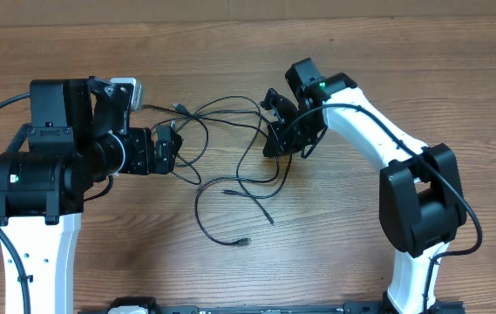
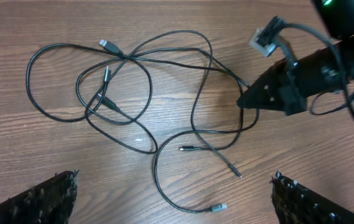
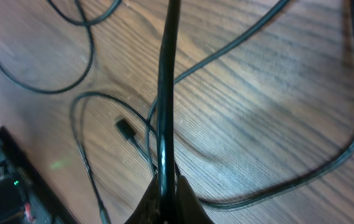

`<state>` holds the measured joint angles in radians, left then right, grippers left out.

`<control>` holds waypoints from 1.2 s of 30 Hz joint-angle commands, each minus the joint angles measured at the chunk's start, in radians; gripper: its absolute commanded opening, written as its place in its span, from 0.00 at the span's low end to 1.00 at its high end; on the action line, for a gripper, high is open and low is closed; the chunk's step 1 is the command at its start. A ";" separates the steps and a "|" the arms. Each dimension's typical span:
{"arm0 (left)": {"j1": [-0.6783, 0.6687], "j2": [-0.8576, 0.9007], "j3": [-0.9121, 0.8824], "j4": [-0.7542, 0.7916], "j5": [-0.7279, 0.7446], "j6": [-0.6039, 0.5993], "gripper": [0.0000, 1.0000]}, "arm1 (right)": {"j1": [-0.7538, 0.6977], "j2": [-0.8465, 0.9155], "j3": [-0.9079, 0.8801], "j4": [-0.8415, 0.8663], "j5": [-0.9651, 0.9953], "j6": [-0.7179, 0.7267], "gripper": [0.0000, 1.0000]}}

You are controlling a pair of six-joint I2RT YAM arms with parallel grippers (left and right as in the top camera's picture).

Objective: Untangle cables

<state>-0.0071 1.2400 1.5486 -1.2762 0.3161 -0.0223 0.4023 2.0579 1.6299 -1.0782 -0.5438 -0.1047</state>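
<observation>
Item: black cable tangle (image 2: pixel 127 55); several thin strands, loops crossing, flat on wood table (image 1: pixel 361 52), approx centre, btwn both arms; one silver plug end (image 2: pixel 217 206) lies loose on the side toward near edge. R gripper (image 1: pixel 275 144): at tangle's right side; jaws pinched tight on one strand (image 3: pixel 166 93), which runs straight away from them. L gripper (image 1: pixel 167 146): at tangle's left side; fingers (image 2: pixel 46 199) spread wide, nothing btwn them; no contact w/ cable.
</observation>
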 commanded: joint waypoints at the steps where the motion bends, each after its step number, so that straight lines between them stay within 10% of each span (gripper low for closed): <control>1: -0.006 0.003 0.008 -0.001 0.017 0.019 1.00 | -0.013 -0.116 0.174 -0.054 -0.012 -0.002 0.04; 15: -0.006 0.003 0.008 -0.001 0.017 0.019 1.00 | -0.013 -0.360 0.819 -0.082 -0.011 0.070 0.04; 36: -0.006 0.003 0.008 -0.002 0.017 0.019 1.00 | -0.013 -0.476 0.846 0.126 0.837 0.056 0.03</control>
<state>-0.0071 1.2400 1.5486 -1.2770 0.3191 -0.0219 0.3931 1.6161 2.4630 -0.9871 0.0559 0.0139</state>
